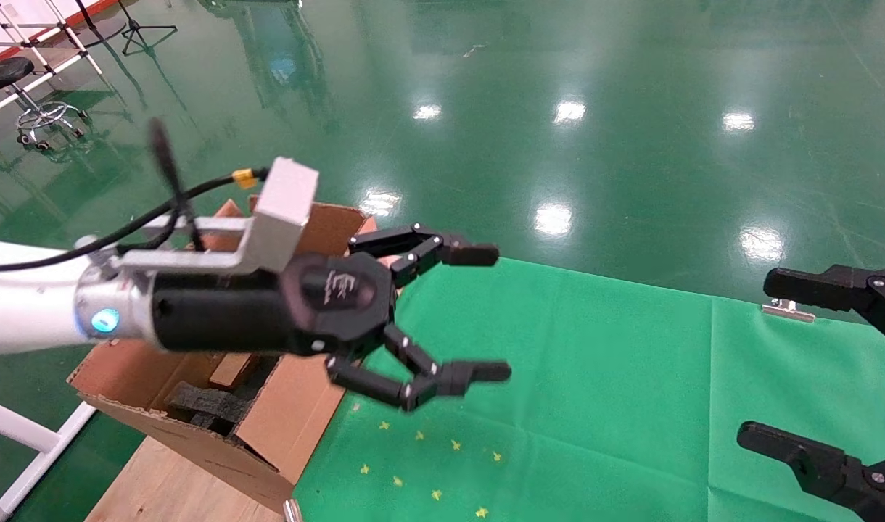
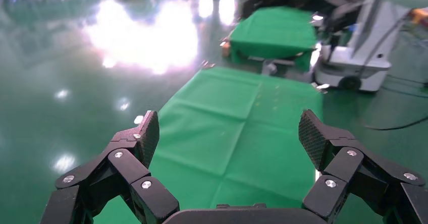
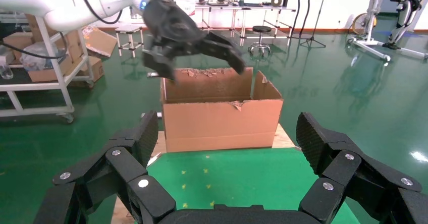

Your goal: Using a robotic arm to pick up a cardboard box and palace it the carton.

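Hovering above the near edge of the carton (image 1: 196, 428), the left gripper (image 1: 479, 312) of the robotic arm (image 1: 29, 308) spreads its black linked fingers wide and holds nothing between them. Its wrist camera looks out along the green cloth (image 2: 237, 128), confirming an empty gap between the textured pads (image 2: 149, 135). From the right wrist view, the same gripper (image 3: 199, 52) hangs over the carton's (image 3: 222, 118) open top with its ragged flaps, a position that suggests it has business with the carton's mouth rather than with the table.

A brown block (image 1: 232, 370) shows inside the carton among the black foam inserts (image 1: 203, 402); whether this is the cardboard box cannot be told from these views, since no tape or round hole is visible. No slim box lies on the visible green cloth (image 1: 595, 377), which bears only small yellow star marks (image 1: 421, 464).

At the table's right side, the right gripper (image 1: 754, 359) sits low and apart, also spread wide and empty, apparently parked so the left arm has room to work. Its camera faces the carton squarely.
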Robot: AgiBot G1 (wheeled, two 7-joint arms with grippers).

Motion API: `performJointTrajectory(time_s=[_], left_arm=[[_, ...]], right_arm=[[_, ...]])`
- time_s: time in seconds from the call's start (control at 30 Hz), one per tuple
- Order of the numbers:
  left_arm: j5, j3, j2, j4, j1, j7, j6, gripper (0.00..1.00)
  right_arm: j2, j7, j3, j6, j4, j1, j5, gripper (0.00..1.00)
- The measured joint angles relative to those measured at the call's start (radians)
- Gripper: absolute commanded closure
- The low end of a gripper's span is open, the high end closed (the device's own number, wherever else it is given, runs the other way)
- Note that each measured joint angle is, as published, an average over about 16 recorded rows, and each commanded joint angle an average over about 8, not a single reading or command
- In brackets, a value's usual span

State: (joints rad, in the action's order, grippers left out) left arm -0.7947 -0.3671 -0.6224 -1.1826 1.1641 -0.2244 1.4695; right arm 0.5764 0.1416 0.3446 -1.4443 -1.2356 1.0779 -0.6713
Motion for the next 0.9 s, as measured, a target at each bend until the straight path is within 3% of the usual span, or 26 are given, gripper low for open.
performJointTrajectory(time_s=[0.37, 0.9], left_arm=[[0.079, 0.105, 0.014, -0.122, -0.108, 0.041, 0.033, 0.00], [0.073, 0.097, 0.013, -0.112, -0.100, 0.039, 0.029, 0.00]], right_arm=[[0.000, 0.000, 0.000, 0.000, 0.000, 0.000, 0.000, 0.00], [0.000, 0.000, 0.000, 0.000, 0.000, 0.000, 0.000, 0.00]])
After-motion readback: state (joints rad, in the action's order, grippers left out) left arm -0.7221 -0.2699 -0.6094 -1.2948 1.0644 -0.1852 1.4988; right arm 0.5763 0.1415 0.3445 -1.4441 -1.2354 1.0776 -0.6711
